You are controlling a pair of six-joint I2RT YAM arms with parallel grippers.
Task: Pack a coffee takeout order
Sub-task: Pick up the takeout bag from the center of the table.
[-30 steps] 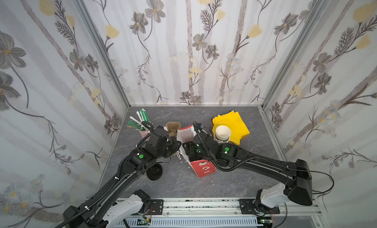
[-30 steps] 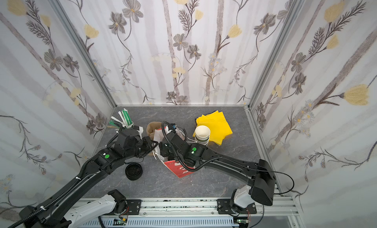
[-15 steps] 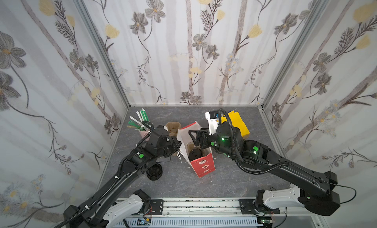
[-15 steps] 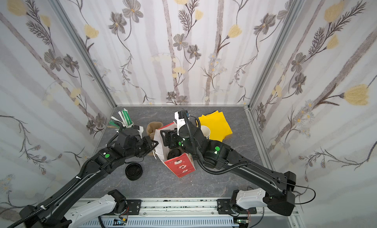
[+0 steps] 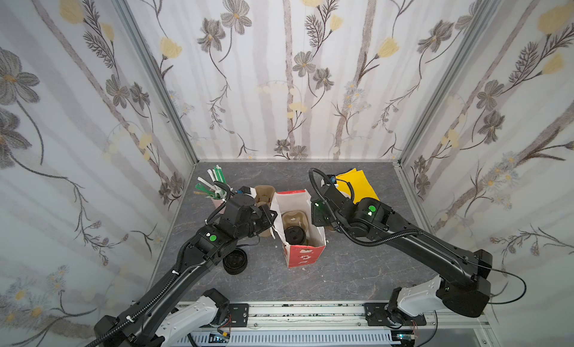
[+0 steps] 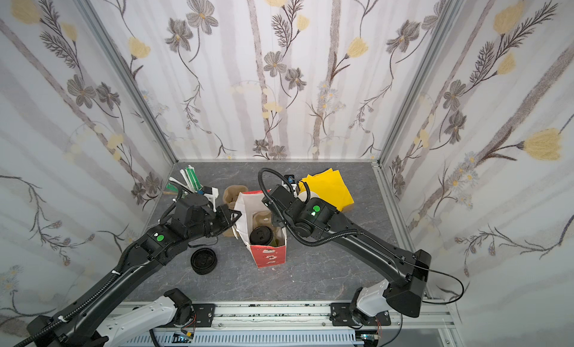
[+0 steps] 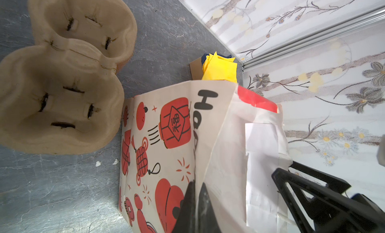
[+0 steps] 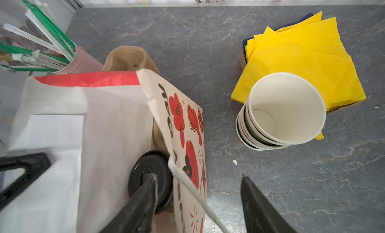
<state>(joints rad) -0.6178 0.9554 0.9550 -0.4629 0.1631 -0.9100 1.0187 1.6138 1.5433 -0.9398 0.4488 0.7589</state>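
Note:
The red, white-lined bag (image 5: pixel 302 255) stands open on the table. Inside sits the tan carrier (image 5: pixel 293 219) with the black-lidded cup (image 5: pixel 294 235) in its near pocket. My left gripper (image 7: pixel 195 183) is shut on the bag's left rim (image 7: pixel 208 159). My right gripper (image 8: pixel 198 177) is open across the bag's right wall. One finger hangs inside over the cup lid (image 8: pixel 160 165), the other outside, with the bag's white cord handle between them. The yellow napkins (image 5: pixel 357 187) lie at the back right. Green straws (image 5: pixel 214 190) stand in a pink cup at the back left.
A spare tan carrier (image 7: pixel 62 86) lies on the table behind the bag's left side. A stack of empty paper cups (image 8: pixel 285 109) stands on the napkins' near corner. Black lids (image 5: pixel 235 261) are stacked by the left arm.
My right arm has pulled up out of the bag and drawn back to the right, leaving the cup and carrier inside. The bag now stands upright. The left gripper has kept its hold.

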